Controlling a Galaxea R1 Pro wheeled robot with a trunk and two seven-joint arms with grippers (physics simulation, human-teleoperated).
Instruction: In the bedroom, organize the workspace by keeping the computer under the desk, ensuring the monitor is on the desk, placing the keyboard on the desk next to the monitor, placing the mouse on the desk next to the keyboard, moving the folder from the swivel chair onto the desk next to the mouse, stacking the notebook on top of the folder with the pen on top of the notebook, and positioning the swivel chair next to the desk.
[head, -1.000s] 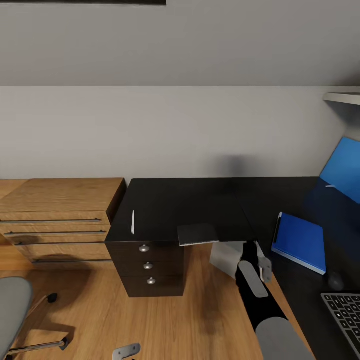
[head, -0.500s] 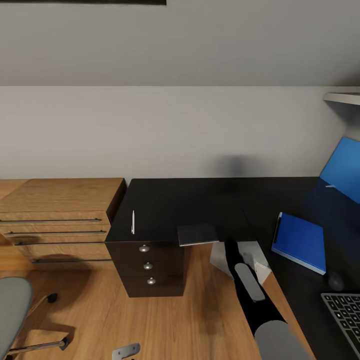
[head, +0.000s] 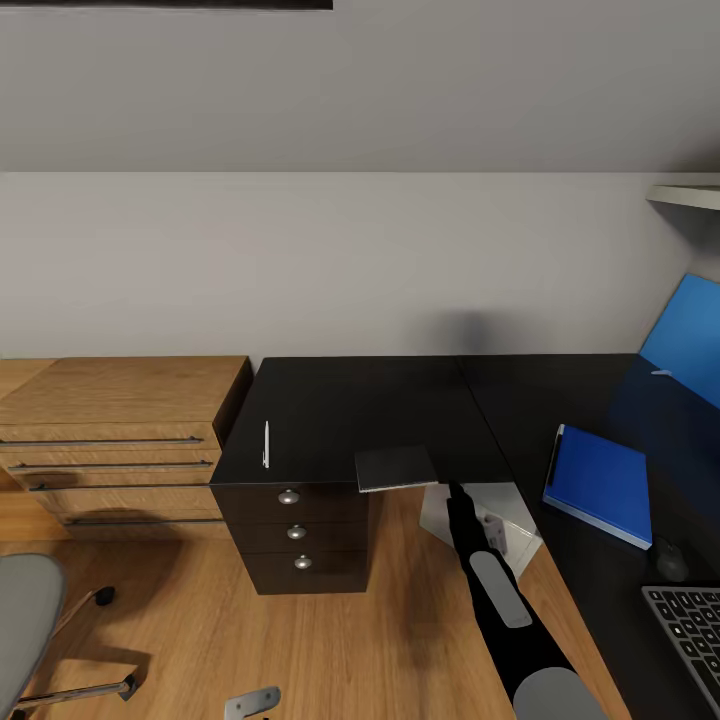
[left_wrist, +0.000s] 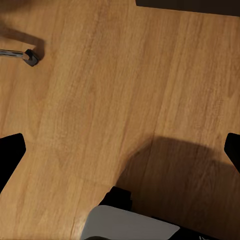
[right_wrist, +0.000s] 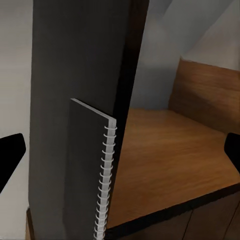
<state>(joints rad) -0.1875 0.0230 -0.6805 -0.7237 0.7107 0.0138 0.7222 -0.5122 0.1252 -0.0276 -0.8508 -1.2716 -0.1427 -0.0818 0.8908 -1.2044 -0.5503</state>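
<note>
Two claws, both spread and empty.

1. Right claw (right_wrist: 120, 150): fingertips wide apart at either side of the right wrist view, facing the spiral-bound edge of the notebook (right_wrist: 90, 175). From the head view its arm reaches in low under the table's front edge, with the claw just beside the notebook's near corner. No contact can be made out.
2. Left claw (left_wrist: 120, 155): fingertips wide apart, hanging over the wood floor (left_wrist: 125, 90), near a castor of the swivel chair (left_wrist: 30, 56).
3. Notebook (head: 396, 468): dark grey, flat on the table (head: 380, 400), overhanging its front edge.
4. Computer (head: 500, 520): pale box under the table. Judged done.
5. Pen (head: 266, 444): lying on the table's left end above the drawer unit (head: 296, 530), well apart from the notebook.
6. Folder (head: 598, 482): blue, flat on the table, near the mouse (head: 670, 565). Judged done.
7. Keyboard (head: 690, 620): on the table just beside the mouse.
8. Swivel chair (head: 25, 620): well apart from the table.

Outstanding, by judgement: notebook onto folder, pen onto notebook, chair drawn up. Step in hand: taking hold of the notebook.
</note>
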